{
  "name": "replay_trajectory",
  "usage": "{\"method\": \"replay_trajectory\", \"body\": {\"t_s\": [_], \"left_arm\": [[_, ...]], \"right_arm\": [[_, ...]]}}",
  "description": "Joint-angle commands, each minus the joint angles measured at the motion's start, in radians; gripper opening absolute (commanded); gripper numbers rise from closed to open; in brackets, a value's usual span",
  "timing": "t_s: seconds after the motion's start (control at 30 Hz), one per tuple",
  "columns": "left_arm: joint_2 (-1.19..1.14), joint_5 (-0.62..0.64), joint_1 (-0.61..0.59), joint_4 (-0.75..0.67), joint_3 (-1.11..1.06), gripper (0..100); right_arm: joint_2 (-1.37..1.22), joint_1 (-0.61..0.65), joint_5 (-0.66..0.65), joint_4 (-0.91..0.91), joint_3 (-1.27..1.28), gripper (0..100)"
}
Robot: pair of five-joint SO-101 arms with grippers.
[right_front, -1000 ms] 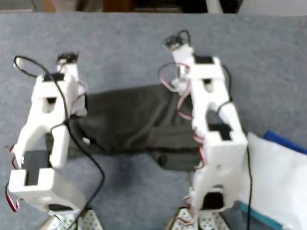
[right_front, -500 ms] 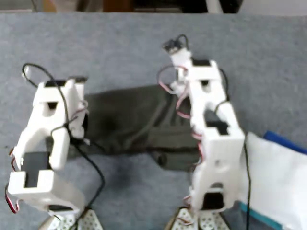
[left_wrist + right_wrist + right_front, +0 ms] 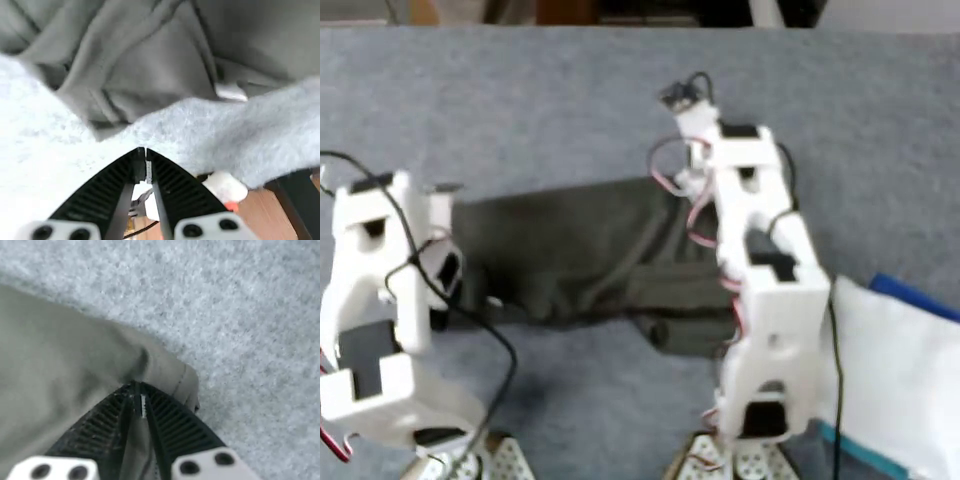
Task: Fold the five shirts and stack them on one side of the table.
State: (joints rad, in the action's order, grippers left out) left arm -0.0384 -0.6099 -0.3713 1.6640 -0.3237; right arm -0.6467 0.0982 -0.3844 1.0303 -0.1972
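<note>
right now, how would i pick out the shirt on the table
On the grey table, look at the middle. The shirt lies spread there, rumpled. It is dark olive, unlike the white bundle at the table's edge.

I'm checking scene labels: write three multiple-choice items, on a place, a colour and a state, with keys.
1. The white folded cloth lies: A) beside the right arm's base, B) at the far edge, C) under the left arm.
2. The rumpled shirt on the grey felt table is: A) red, B) dark olive, C) yellow.
3. The left gripper is: A) wide open, B) gripping the cloth, C) shut, empty.
Key: A, it sits by that base; B, the high view shows olive; C, its jaws meet over bare felt.
</note>
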Motion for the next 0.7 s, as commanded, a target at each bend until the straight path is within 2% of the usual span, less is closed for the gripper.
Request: {"method": "replay_trajectory", "body": {"t_s": [0.0,0.13,0.23,0.33,0.5,0.6,0.67], "left_arm": [[0.093,0.04,-0.005,0.035,0.233,2],[0.104,0.258,0.112,-0.074,0.327,2],[0.067,0.404,0.216,-0.192,0.261,2],[0.008,0.479,0.265,-0.354,0.155,2],[-0.064,0.497,0.299,-0.405,0.061,2],[-0.077,0.486,0.267,-0.402,0.023,2],[-0.076,0.43,0.235,-0.373,0.006,2]], "right_arm": [[-0.001,0.001,0.008,-0.002,-0.038,0.7],[-0.001,0.001,0.008,-0.002,-0.038,0.7],[-0.001,0.001,0.006,-0.002,-0.038,0.7],[-0.001,0.001,0.006,-0.002,-0.036,0.7],[-0.001,0.001,0.006,-0.002,-0.036,0.7],[-0.001,0.001,0.005,-0.002,-0.036,0.7],[-0.001,0.001,0.005,-0.002,-0.036,0.7]]}}
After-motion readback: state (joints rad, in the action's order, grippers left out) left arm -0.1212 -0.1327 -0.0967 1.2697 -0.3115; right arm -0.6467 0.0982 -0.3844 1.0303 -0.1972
